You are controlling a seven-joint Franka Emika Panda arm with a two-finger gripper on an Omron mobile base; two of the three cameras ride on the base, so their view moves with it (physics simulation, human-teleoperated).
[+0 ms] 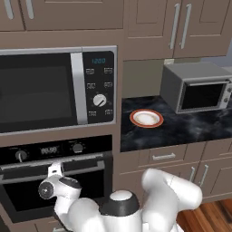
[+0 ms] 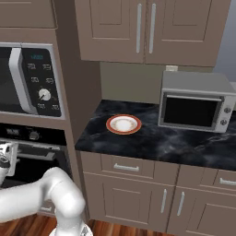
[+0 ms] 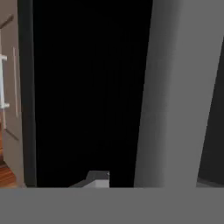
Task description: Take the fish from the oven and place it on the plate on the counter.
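The black oven sits under the microwave, its glass door shut. The hand is right at the oven's long silver handle; whether it grips, I cannot tell. The round plate, white with an orange-red rim, lies on the black counter.

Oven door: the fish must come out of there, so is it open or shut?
Shut: the oven door stands flush and upright, with the gripper at its bar handle.

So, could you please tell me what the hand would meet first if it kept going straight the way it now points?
Most likely the oven's silver bar handle or the dark glass door right behind it; the hand looks very close already, though depth is unclear.
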